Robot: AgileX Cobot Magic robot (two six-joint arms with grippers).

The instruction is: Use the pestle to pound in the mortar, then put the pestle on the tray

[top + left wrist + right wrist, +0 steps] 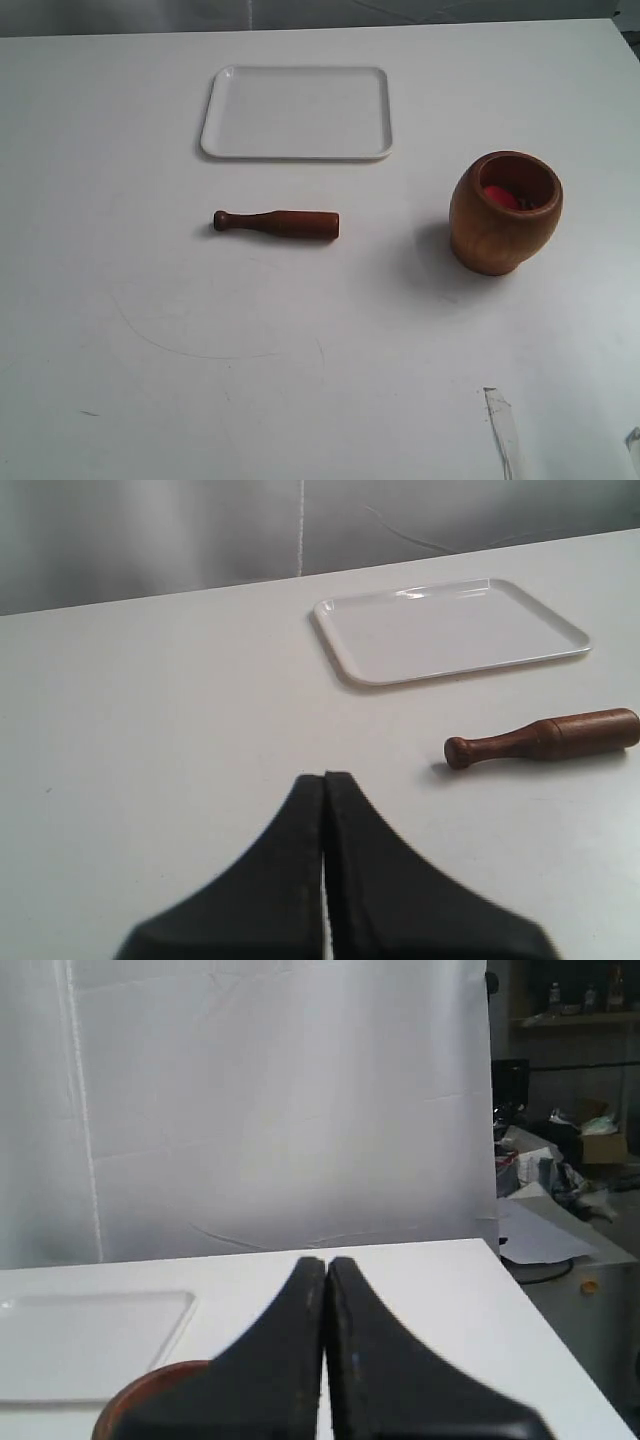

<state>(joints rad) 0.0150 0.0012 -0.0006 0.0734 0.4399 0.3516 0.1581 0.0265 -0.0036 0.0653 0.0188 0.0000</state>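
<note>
The brown wooden mortar stands upright at the right of the table, red bits inside; its rim shows partly behind my right gripper. The reddish-brown pestle lies flat mid-table, knob end to the left, thick end to the right. The white tray lies beyond it with nothing on it. My left gripper is shut and holds nothing, some way from the pestle's knob. My right gripper is shut and holds nothing, above and near the mortar. Neither arm shows in the exterior view.
A clear plastic strip lies near the front right of the white table. A white backdrop hangs behind the table. Past the table's right edge stand a cluttered desk and shelves.
</note>
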